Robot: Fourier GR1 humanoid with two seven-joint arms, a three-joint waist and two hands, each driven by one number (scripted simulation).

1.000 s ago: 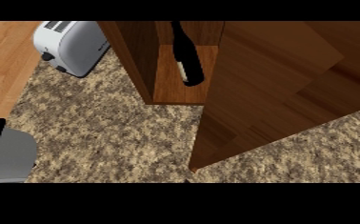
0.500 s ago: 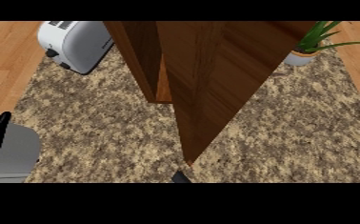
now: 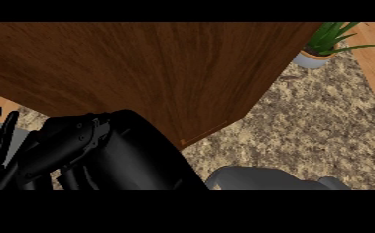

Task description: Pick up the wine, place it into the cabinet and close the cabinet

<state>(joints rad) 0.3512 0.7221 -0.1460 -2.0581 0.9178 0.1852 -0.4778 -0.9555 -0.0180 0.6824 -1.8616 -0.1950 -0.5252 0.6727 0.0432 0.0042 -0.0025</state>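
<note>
The wooden cabinet door point(image 3: 147, 73) fills most of the head view, swung across the cabinet's front. The wine bottle is hidden behind it. My right hand point(image 3: 102, 152) looms large and close at the lower left, its fingers stretched along the door's lower edge and holding nothing. Its grey forearm point(image 3: 256, 178) comes in from the bottom right. Only a sliver of my left hand point(image 3: 9, 124) shows at the left edge, a finger pointing up, resting.
A potted green plant point(image 3: 322, 46) stands on the speckled stone counter point(image 3: 307, 123) at the back right. The toaster seen earlier is hidden behind the door.
The door has swung from open, with the bottle showing inside, to across the cabinet's front. My right hand has come up into view against the door's lower edge.
</note>
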